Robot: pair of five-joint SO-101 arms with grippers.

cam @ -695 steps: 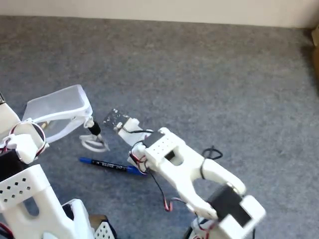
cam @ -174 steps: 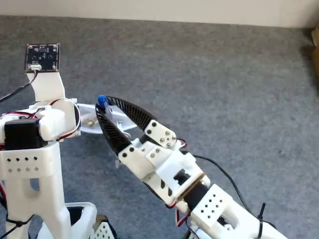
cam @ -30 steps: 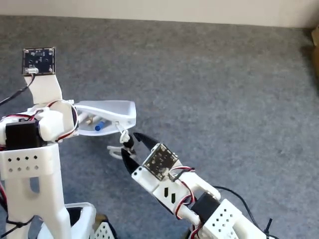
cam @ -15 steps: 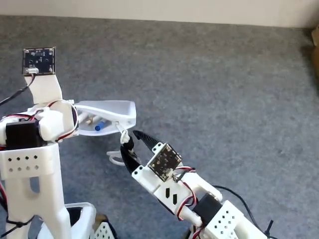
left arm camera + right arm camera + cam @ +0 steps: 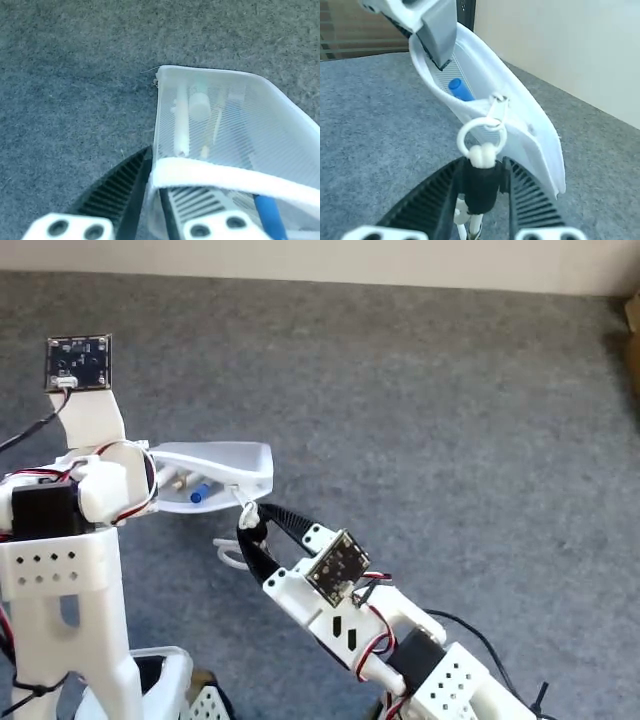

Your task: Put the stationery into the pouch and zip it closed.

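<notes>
Between the closing jaws of the right gripper (image 5: 483, 167) sits the black tab of the zip pull (image 5: 480, 192), just under its white bead (image 5: 482, 155). Holding the tab rather than the small metal slider (image 5: 498, 100) gives the fingers something soft and thick to bite on. From the bead a white ring (image 5: 481, 134) runs up to that slider, which sits at one end of the pouch (image 5: 525, 117) mouth, so the zip looks fully open and a pull along the rim should draw it shut.

On the other side, the left gripper (image 5: 152, 165) is clamped on the pouch wall at its end, one black jaw outside the mesh and the other showing through from within. That grip lifts the pouch off the grey carpet (image 5: 450, 420) and holds its mouth towards the right arm; it also gives the anchor a zip needs, since a loose pouch would just trail after the slider.

Inside the pouch lies the stationery: a blue pen (image 5: 460, 90) with its end near the opening, plus a white stick (image 5: 181, 120) and a white cap-like piece (image 5: 199, 106) deeper in. Loading appears done, so only the closing is left. The main risk is the pen end catching the zip as it passes
</notes>
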